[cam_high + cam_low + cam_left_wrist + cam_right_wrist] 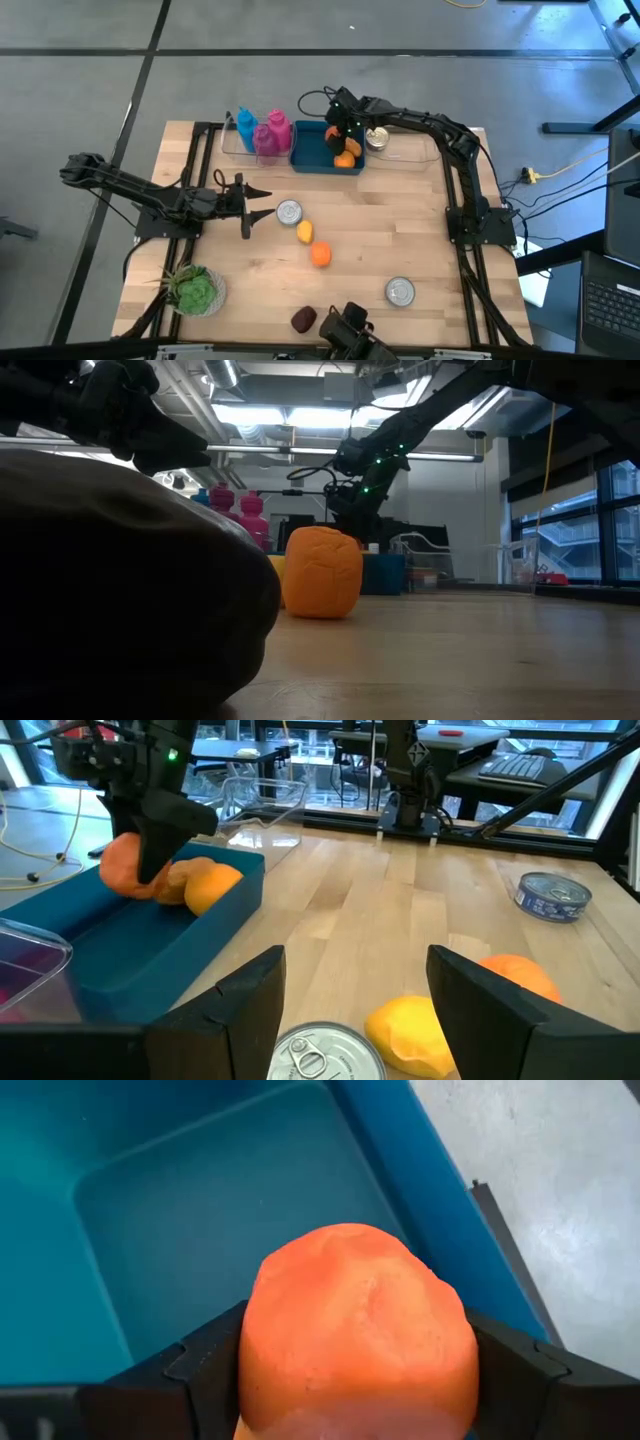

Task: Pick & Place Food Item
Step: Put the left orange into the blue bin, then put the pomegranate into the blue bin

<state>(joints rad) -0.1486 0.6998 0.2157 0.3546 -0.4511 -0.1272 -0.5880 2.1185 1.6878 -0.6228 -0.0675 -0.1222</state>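
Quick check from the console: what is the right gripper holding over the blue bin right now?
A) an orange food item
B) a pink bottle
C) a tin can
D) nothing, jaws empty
A: in the right wrist view the right gripper is closed around an orange food item, with the blue bin directly below it.

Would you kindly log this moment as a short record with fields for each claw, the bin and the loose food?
right claw: shut on orange food item, held over the blue bin
left claw: open, high over the table, facing a tin can and yellow food item
bin contents: orange pieces
loose food: orange fruit
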